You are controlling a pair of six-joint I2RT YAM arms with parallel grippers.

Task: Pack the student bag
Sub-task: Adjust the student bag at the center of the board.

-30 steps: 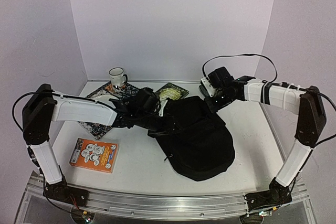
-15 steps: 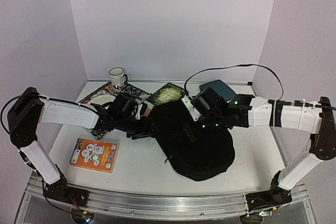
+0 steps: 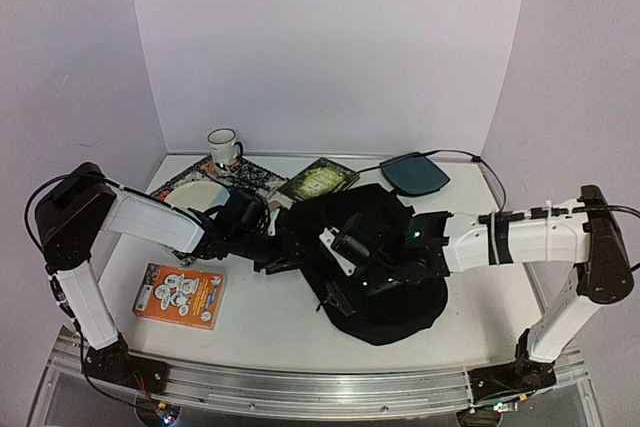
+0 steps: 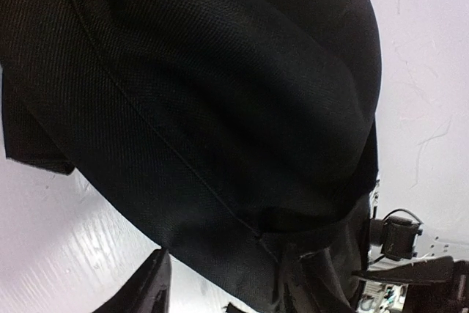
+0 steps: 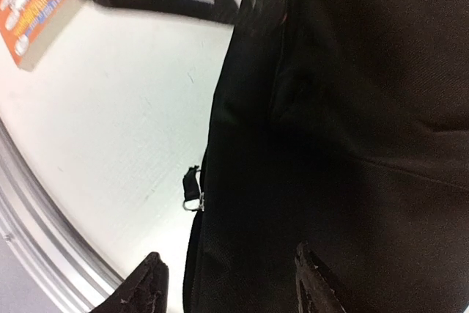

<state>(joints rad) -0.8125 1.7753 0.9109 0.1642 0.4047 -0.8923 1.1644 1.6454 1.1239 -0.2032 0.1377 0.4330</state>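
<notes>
Centrally, black student bag point(image 3: 410, 312), orange box point(image 3: 180, 295) print unreadable, white mug point(image 3: 223, 146)

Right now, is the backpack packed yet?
Nothing looks packed yet. The left claw is at the edge of the black backpack; the right claw hangs open over it, near the zipper pull. Waiting outside: orange box, green book, mug.

Overhead camera: high, rearward, looking forward and down. Wrist cameras: close on the student bag point(image 3: 395, 312), shared by all.
</notes>
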